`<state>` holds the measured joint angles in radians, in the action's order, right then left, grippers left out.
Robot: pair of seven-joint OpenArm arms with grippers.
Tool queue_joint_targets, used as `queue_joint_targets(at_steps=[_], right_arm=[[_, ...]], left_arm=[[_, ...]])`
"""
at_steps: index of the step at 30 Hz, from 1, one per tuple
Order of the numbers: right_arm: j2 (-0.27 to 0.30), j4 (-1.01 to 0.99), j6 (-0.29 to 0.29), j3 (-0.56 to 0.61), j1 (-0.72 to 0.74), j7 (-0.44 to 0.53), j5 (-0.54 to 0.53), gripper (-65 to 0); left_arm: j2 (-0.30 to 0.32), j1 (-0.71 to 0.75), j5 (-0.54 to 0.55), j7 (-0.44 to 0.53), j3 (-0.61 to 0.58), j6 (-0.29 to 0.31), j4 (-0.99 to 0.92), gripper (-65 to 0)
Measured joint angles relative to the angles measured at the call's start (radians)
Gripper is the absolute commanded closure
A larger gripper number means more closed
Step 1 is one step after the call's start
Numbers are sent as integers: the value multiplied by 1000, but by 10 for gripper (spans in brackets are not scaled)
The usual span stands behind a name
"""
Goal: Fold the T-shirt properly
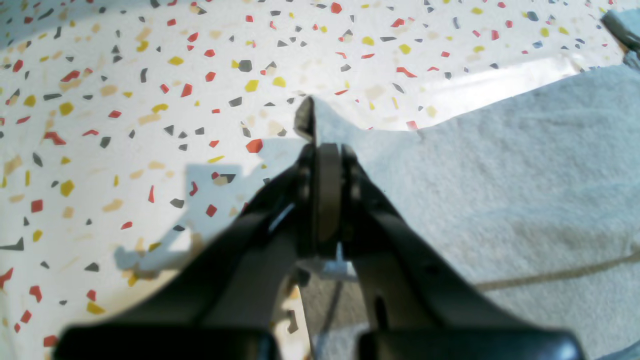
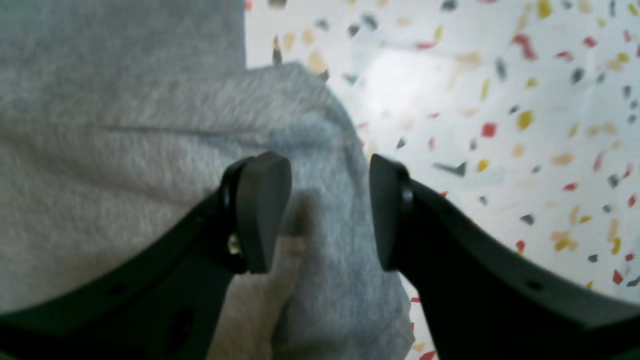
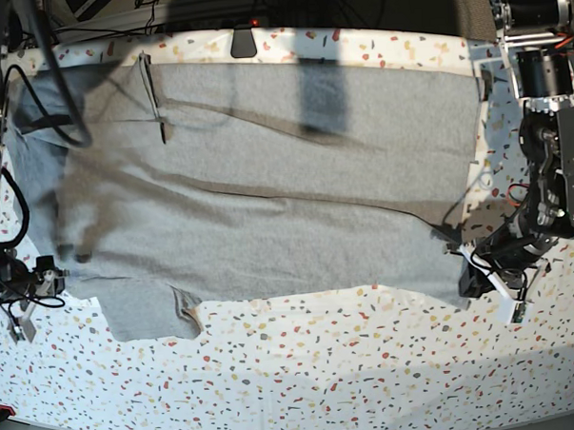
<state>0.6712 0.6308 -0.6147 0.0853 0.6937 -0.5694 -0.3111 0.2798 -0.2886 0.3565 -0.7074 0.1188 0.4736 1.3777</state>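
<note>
while the left end effector (image 1: 320, 145) pinches the fuzzy heather-grey t-shirt (image 1: 500, 200) corner, the right end effector (image 2: 330, 210) stands spread.

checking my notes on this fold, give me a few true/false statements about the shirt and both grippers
1. The left gripper is shut on an edge of the grey T-shirt. True.
2. The right gripper is clamped shut. False: its jaws stand apart with cloth between them.
3. The T-shirt lies on a speckled terrazzo-pattern table. True.
4. The shirt is rolled into a ball. False: it lies spread wide across the table.
</note>
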Motion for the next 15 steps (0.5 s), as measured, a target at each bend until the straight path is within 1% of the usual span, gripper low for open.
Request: queue_joint_targets(at_steps=[4, 6, 10, 12, 15], right_arm=[[5, 0, 27, 0, 34, -67, 0, -300], [7, 0, 28, 0, 38, -101, 3, -300], [6, -35, 28, 0, 35, -113, 12, -299], [4, -69, 45, 0, 35, -101, 72, -299], [13, -149, 61, 0, 35, -65, 114, -299]], left_arm=[[0, 0, 1, 0, 0, 0, 0, 0], [0, 0, 1, 0, 0, 0, 0, 0], [0, 0, 0, 7, 0, 0, 0, 0], [0, 0, 1, 17, 0, 0, 0, 0], [0, 0, 2, 16, 0, 0, 0, 0]])
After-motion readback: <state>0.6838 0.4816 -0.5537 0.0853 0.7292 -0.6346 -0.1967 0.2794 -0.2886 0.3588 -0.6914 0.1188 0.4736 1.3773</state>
